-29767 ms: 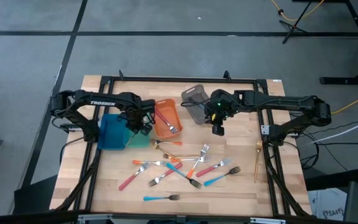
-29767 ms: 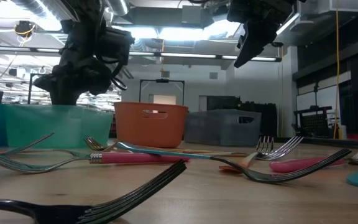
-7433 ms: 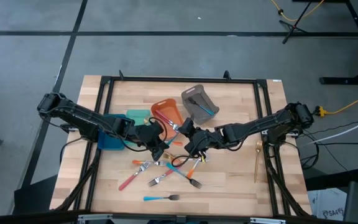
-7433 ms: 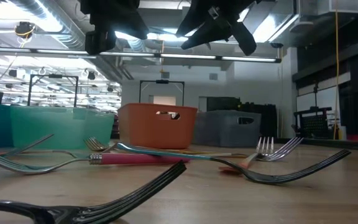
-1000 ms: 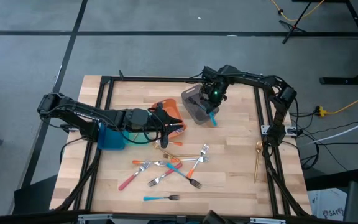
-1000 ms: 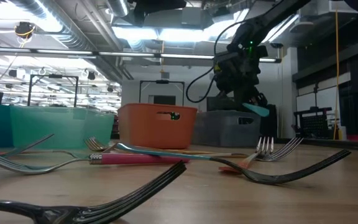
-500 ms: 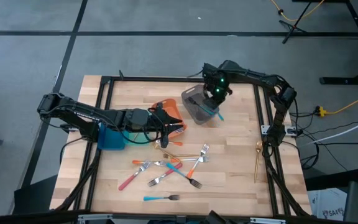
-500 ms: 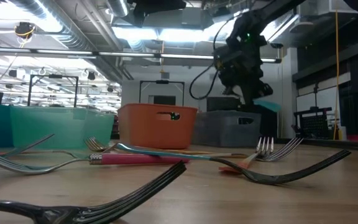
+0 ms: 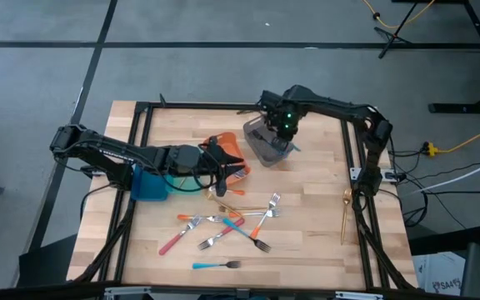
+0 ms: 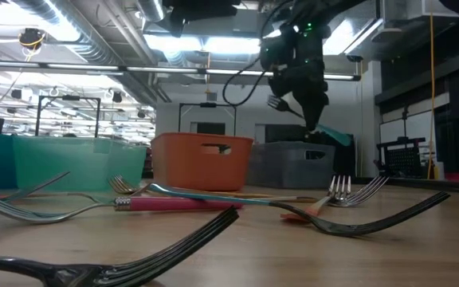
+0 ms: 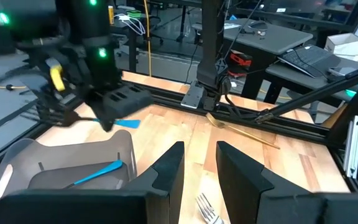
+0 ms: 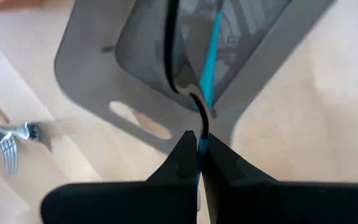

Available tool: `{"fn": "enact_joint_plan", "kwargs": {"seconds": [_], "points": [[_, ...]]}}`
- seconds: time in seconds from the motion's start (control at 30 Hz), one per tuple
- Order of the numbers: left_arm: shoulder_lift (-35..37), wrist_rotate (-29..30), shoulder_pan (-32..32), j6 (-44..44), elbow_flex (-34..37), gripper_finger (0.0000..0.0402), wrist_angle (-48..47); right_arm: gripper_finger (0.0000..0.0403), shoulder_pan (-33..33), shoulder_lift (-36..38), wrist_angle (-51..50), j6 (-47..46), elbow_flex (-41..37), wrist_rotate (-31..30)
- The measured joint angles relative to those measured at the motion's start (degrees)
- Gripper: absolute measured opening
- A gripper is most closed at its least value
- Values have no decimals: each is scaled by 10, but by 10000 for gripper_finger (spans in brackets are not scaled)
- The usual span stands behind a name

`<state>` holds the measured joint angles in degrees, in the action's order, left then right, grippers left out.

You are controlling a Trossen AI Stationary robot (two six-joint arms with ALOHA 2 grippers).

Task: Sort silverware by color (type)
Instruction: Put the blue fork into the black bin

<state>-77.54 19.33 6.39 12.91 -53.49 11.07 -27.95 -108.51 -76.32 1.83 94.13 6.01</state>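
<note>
Gripping a slim blue-handled fork [image 12: 211, 46], right gripper [image 12: 197, 142] fingers pinched together above the ribbed grey plastic bin [image 12: 98, 68].

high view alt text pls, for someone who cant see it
The right gripper, shut on a blue-handled fork, is over the grey bin. The left gripper is by the orange bin; loose forks lie below.

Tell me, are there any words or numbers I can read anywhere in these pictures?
A little can be read.
Left arm: it carries pale lettering that reads "TROSSEN" in the earlier high view.
Grey bin, orange bin and forks: no writing shows.
Room behind the table in the low view: no sign sharp enough to read.
</note>
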Motion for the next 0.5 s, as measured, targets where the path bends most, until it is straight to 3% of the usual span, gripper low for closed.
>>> {"fn": "enact_joint_plan", "kwargs": {"seconds": [0.5], "points": [[0, 0, 0, 0, 0, 87, -1, 0, 5, -79, -30, 0, 0, 15]]}}
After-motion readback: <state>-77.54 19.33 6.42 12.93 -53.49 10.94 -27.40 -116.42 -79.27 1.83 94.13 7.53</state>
